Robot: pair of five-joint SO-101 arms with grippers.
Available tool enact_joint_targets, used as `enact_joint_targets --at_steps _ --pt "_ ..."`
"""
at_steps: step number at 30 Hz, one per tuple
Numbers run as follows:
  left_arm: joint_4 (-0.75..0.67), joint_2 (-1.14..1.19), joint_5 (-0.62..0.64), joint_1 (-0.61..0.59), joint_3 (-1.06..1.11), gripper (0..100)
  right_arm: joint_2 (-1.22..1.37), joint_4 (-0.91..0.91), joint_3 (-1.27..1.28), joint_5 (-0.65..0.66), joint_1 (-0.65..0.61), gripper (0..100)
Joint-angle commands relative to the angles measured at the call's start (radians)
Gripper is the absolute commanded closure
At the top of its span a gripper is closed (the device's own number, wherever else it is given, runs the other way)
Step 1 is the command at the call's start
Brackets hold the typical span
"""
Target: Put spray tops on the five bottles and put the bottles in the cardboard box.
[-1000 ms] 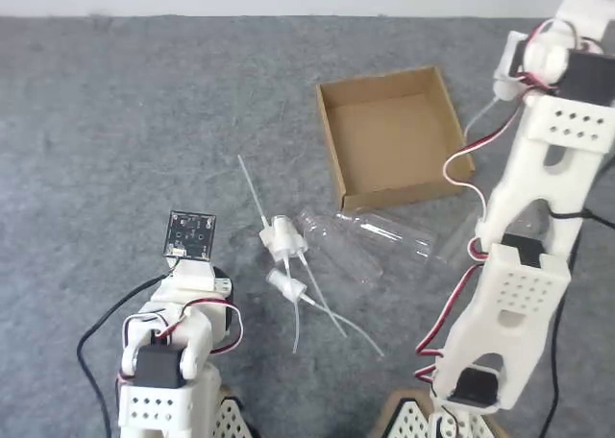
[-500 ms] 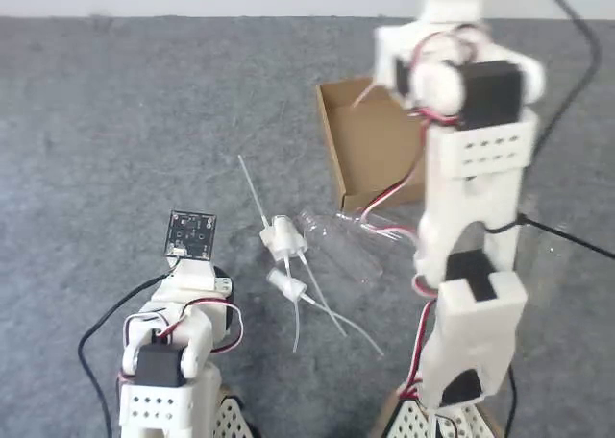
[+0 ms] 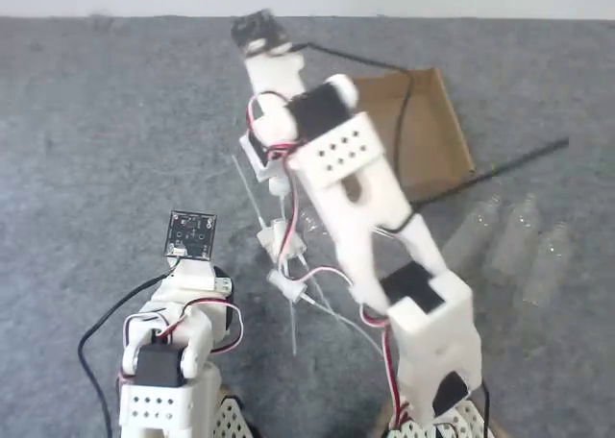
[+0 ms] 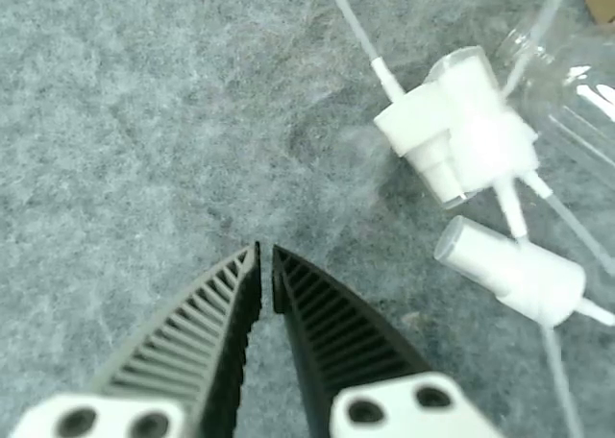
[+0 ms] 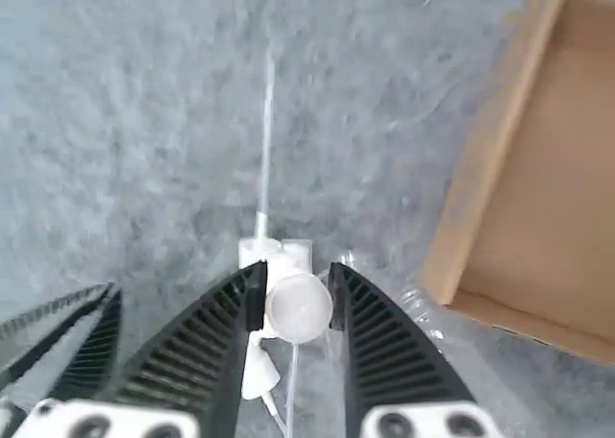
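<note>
Spray tops (image 4: pixel 461 111) lay on the grey surface (image 3: pixel 96 121); the right end effector (image 5: pixel 294 267) hung closed around one, the left end effector (image 4: pixel 266 251) clenched empty beside them.

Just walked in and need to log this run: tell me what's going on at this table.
Two robot arms are working on capping spray bottles. The right pincer hangs low over the carpet, closed, with its jaws on either side of a white spray top. The left pincer is shut above bare carpet close by. Three clear bottles lie on the carpet beside the cardboard box, not in it.
</note>
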Motion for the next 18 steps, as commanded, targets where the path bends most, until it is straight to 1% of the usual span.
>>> enact_joint_targets --at_steps 1,9,14,18 --pt "0.005 -0.015 0.002 -0.005 -0.005 99 0.101 0.024 -0.003 -0.003 -0.007 94.0" --pt "0.005 -0.015 0.002 -0.005 -0.005 99 0.303 -0.053 -0.005 -0.003 -0.008 93.9" --pt "0.005 -0.015 0.002 -0.005 -0.005 99 0.332 -0.085 -0.005 0.003 -0.005 93.9" --pt "0.005 -0.015 0.002 -0.005 -0.005 99 0.325 -0.085 -0.028 0.060 -0.005 93.8"
